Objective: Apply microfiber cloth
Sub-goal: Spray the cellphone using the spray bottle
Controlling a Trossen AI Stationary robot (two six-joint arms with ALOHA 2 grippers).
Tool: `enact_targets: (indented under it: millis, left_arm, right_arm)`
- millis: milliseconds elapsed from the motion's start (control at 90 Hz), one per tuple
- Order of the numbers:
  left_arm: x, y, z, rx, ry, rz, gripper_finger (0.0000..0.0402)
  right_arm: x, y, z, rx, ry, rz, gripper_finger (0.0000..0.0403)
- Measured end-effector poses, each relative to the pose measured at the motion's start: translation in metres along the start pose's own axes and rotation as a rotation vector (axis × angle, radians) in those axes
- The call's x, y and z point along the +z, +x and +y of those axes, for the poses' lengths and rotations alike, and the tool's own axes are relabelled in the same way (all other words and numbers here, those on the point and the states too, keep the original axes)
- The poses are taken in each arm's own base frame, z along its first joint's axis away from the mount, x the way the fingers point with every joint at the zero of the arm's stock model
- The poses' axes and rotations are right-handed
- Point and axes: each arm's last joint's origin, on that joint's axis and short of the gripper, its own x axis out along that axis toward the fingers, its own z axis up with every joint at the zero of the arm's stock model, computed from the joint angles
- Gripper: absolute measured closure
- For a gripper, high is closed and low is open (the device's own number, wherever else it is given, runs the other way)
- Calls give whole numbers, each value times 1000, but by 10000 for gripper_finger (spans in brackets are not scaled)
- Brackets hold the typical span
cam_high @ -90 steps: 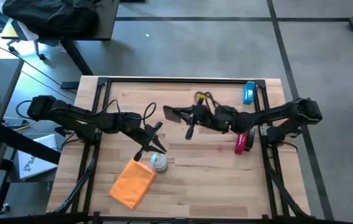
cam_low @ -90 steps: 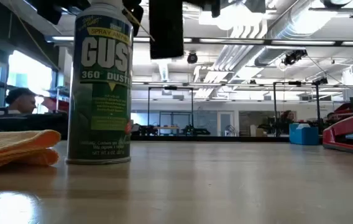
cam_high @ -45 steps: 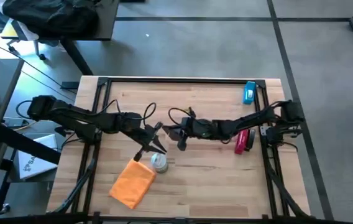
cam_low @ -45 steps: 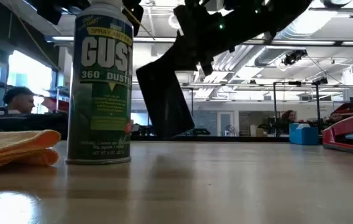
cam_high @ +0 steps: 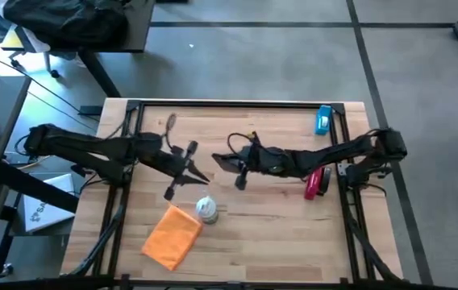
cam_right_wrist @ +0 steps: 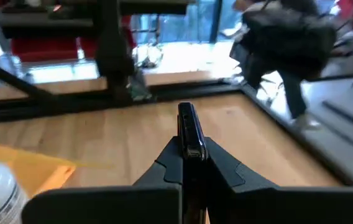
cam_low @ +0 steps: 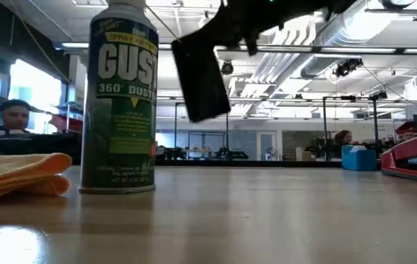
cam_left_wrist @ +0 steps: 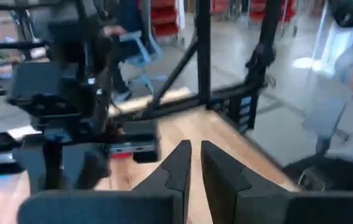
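The orange microfiber cloth (cam_high: 172, 235) lies folded on the table near the front left, also in the low view (cam_low: 17, 176). A green-labelled spray can (cam_high: 206, 209) stands upright beside it. My right gripper (cam_high: 231, 161) reaches in from the right and is shut on a black phone (cam_high: 219, 160), held in the air above the table middle (cam_low: 201, 77). My left gripper (cam_high: 199, 176) hovers just beyond the can toward the far edge, its fingers (cam_left_wrist: 183, 163) close together with nothing between them. My right gripper pinches the phone between its two fingers, one on each flat face (cam_right_wrist: 190, 146). The phone shows edge-on and sticks out past the fingertips. The fingers come from the table's right, slanting down. The phone hangs tilted, its free lower end (cam_low: 202, 110) clear of the table.
A red stapler (cam_high: 315, 182) lies at the right, and a blue object (cam_high: 323, 119) at the far right. A black frame (cam_high: 237, 105) runs along the table's far and side edges. Bare wood lies right of the can (cam_low: 282, 213).
My right gripper dipped with the phone toward the table, tipping it from upright to slanted, and has risen again with it still slanted. My left gripper has drawn back from the can toward the table's left and far edges.
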Motion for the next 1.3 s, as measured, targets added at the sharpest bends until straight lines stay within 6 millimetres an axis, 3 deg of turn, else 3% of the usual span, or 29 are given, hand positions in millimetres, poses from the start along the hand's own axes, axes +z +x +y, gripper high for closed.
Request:
enact_targets:
  millis: [144, 300, 511, 900, 1089, 1300]
  left_arm:
    - [-13, -2, -23, -76, -71, 87, 392]
    - [-33, -2, -49, -72, -206, 308, 400]
    - [-54, 10, -78, 62, -310, 476, 401]
    - [-81, 39, -102, -23, -365, 591, 401]
    - [-97, 57, -104, 88, -361, 587, 401]
    - [-110, 78, -111, 121, -325, 518, 402]
  right_arm:
    - [14, -26, -4, -8, -88, 34, 402]
    - [15, -49, 2, 46, -223, 119, 402]
    - [-5, -66, 43, 134, -528, 211, 402]
    - [-71, -56, 123, 214, -911, 310, 402]
    - [-74, -44, 159, 279, -1078, 291, 402]
    - [-74, -36, 159, 259, -1085, 375, 402]
